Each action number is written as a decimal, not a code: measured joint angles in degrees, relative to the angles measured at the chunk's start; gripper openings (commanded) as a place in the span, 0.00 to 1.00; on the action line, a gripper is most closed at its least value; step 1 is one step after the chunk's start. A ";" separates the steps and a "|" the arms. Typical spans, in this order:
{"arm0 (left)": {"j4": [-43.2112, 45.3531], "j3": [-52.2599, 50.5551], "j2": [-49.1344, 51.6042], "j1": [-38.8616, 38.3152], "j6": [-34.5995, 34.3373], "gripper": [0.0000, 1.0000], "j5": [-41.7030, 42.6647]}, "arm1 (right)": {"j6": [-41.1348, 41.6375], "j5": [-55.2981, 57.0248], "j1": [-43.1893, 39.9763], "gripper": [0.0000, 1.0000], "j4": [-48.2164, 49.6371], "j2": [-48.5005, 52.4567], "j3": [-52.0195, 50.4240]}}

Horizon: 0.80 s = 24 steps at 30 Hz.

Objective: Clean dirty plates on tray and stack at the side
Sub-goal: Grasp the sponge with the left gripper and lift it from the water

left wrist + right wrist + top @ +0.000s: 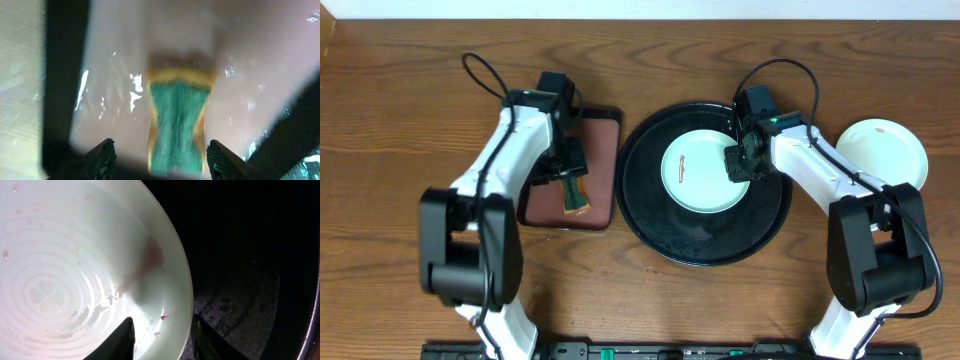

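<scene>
Right end effector (162, 337), narrow, straddles the mint plate (695, 175) at its three o'clock rim on the black tray (705, 245); whether it grips, I cannot tell. Left end effector (161, 152) hovers open above the sponge (177, 125).

Lab w/ 2 robot arms (510, 150)

My left arm (510, 150) stretches toward 1 o'clock, left gripper (160, 156) doubled back toward 6, jaws apart. My right gripper (162, 336) points toward 7, jaws apart.
</scene>
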 measured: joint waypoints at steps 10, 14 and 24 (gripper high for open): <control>7.23 -10.60 -1.09 0.02 -4.70 0.41 6.99 | -0.09 -0.07 0.00 0.36 -0.02 0.00 0.00; 12.96 -16.11 -1.09 0.02 -7.61 0.08 8.09 | -0.11 -0.13 0.00 0.36 0.00 0.00 0.00; 16.74 -16.70 -1.75 -0.04 0.39 0.40 7.06 | -0.09 -0.17 0.00 0.37 0.00 0.00 0.00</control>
